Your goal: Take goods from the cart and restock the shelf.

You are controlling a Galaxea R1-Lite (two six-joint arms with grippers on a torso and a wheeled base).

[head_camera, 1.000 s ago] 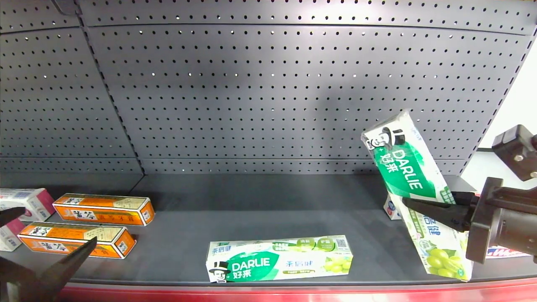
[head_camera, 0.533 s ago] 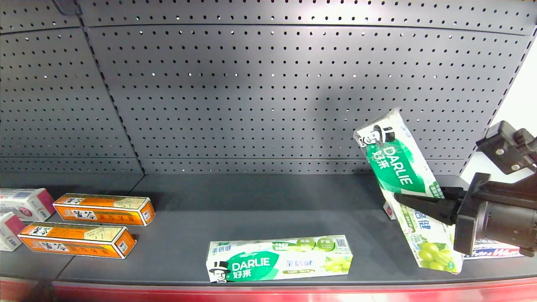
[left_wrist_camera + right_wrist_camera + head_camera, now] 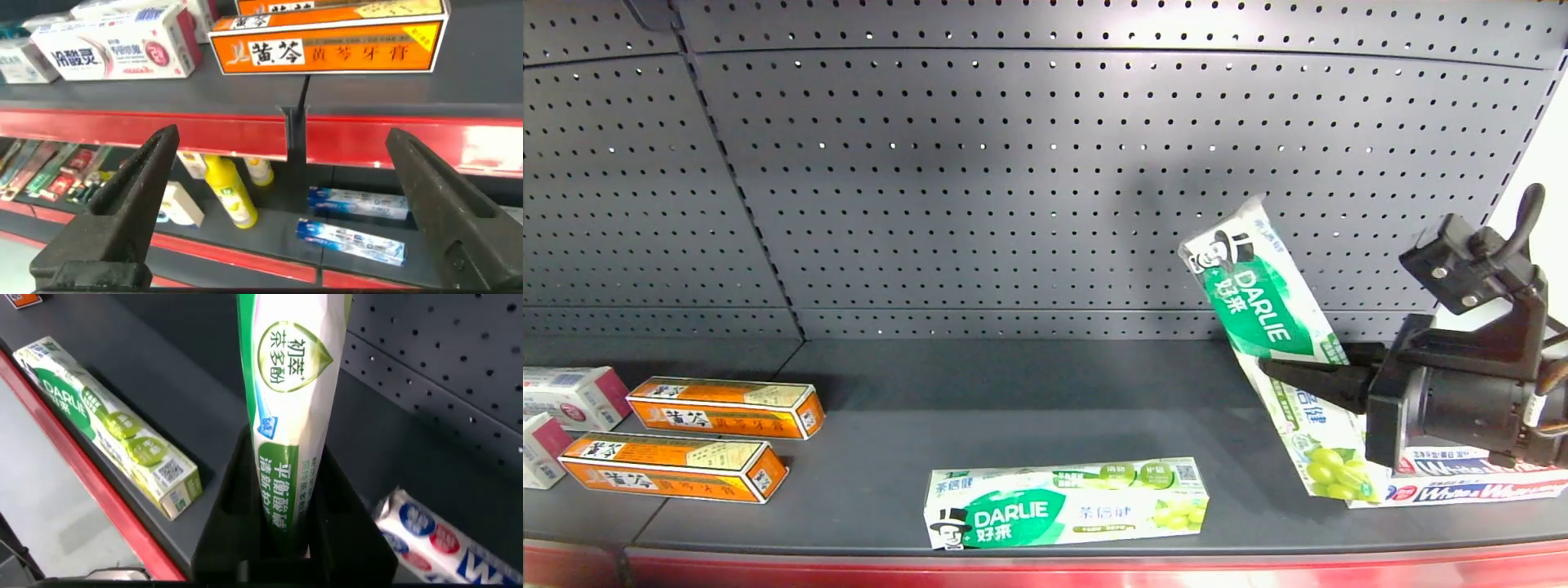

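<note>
Right pincer is clamped mid-length on the toothpaste box. Box is tilted over the right end of the shelf, lower end by the white box; can't tell if they touch. Risks: narrow grip on a long box, so it may pivot or slip at set-down, land on the white box, or tip over the front lip. Left pincer is apart and holds nothing, below the orange box.
</note>
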